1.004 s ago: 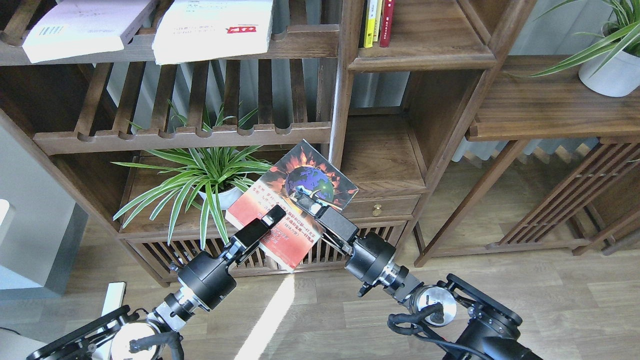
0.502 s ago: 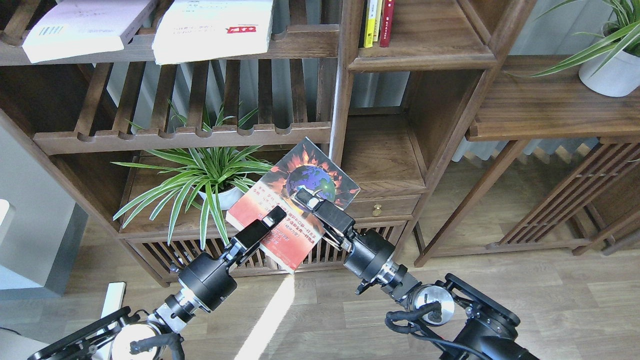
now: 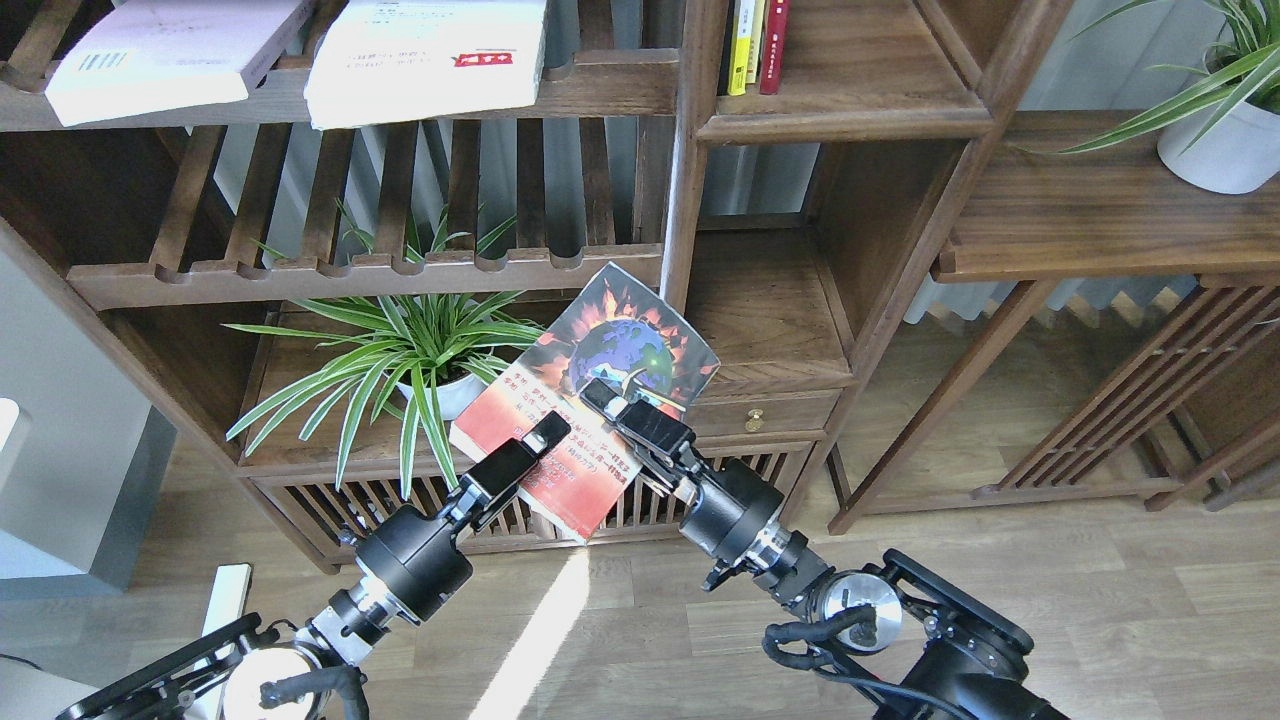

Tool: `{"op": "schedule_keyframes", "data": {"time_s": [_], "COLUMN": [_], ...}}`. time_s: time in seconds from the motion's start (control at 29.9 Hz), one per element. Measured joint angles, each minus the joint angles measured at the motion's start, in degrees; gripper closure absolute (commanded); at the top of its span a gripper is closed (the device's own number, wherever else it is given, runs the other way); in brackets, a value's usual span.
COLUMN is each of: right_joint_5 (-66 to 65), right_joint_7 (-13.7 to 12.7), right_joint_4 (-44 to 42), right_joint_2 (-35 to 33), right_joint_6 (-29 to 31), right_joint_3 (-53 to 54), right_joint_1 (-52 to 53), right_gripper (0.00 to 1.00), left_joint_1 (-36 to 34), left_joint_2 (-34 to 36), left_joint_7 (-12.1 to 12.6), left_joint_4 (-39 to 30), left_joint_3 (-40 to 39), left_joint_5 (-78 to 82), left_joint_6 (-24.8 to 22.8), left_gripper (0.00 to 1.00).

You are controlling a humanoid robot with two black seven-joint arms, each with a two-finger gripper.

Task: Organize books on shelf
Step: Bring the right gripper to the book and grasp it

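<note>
The red-and-dark pictorial book (image 3: 545, 475) hangs tilted in the air in front of the dark brown bookcase, its top corner by the middle post. My left gripper (image 3: 548, 432) is shut on its lower part. My right gripper (image 3: 600, 395) reaches over its right edge, with its fingers closed across the cover. The large white book with a red label (image 3: 430, 60) and the pale lilac-white book with a barcode (image 3: 170, 55) lie flat on the top slatted rack. The solid flat-board shelf (image 3: 765, 320) is just right of the held book and bears nothing.
A potted spider plant (image 3: 420, 350) stands on the low board left of the held book. Thin yellow and red upright books (image 3: 755, 45) stand on the upper right board. A small drawer with a knob (image 3: 755, 415) is below the shelf. Another potted plant (image 3: 1215, 140) is at the far right.
My right arm has shifted a little left and down along the book. The book's top corner has risen and tilted toward the post. My left arm has not moved.
</note>
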Motion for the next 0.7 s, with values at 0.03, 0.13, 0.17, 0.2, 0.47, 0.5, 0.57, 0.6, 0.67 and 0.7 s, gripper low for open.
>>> {"op": "schedule_keyframes", "data": {"time_s": [0.03, 0.13, 0.17, 0.2, 0.47, 0.5, 0.57, 0.6, 0.67, 0.7], "right_joint_5": [0.04, 0.22, 0.25, 0.28, 0.4, 0.4, 0.4, 0.4, 0.56, 0.67], "right_joint_7": [0.0, 0.06, 0.08, 0.11, 0.2, 0.21, 0.27, 0.29, 0.3, 0.31], "right_joint_4": [0.0, 0.0, 0.0, 0.0, 0.09, 0.09, 0.09, 0.09, 0.07, 0.03], "right_joint_2": [-0.07, -0.14, -0.15, -0.16, -0.26, -0.3, -0.46, -0.52, -0.64, -0.66], "right_joint_6": [0.0, 0.0, 0.0, 0.0, 0.0, 0.0, 0.0, 0.0, 0.0, 0.0], "right_joint_3": [-0.01, -0.15, -0.18, -0.2, -0.18, -0.18, -0.1, -0.07, -0.06, -0.05], "right_joint_1": [0.0, -0.01, -0.02, -0.06, -0.08, -0.07, -0.06, -0.06, -0.06, -0.07], "right_gripper": [0.86, 0.9, 0.91, 0.93, 0.94, 0.94, 0.94, 0.94, 0.93, 0.93], "left_joint_1": [-0.01, -0.02, -0.02, -0.01, 0.09, 0.09, 0.08, 0.06, 0.01, -0.01], "left_joint_2": [-0.01, -0.01, -0.01, -0.01, -0.22, -0.22, -0.25, -0.25, -0.25, -0.25], "left_joint_7": [0.0, 0.0, 0.0, 0.0, -0.49, -0.52, -0.54, -0.55, -0.55, -0.47], "left_joint_4": [0.0, 0.02, 0.03, 0.03, -0.37, -0.37, -0.39, -0.44, -0.54, -0.57], "left_joint_3": [0.02, 0.05, 0.06, 0.07, -0.35, -0.51, -0.8, -0.9, -1.2, -1.37], "left_joint_5": [0.0, -0.03, -0.05, -0.07, -0.22, -0.24, -0.25, -0.25, -0.25, -0.25], "left_joint_6": [0.0, 0.0, 0.0, 0.0, 0.04, 0.05, 0.05, 0.05, 0.05, 0.05], "left_gripper": [0.89, 0.82, 0.79, 0.76, 0.33, 0.29, 0.21, 0.19, 0.1, 0.05]}}
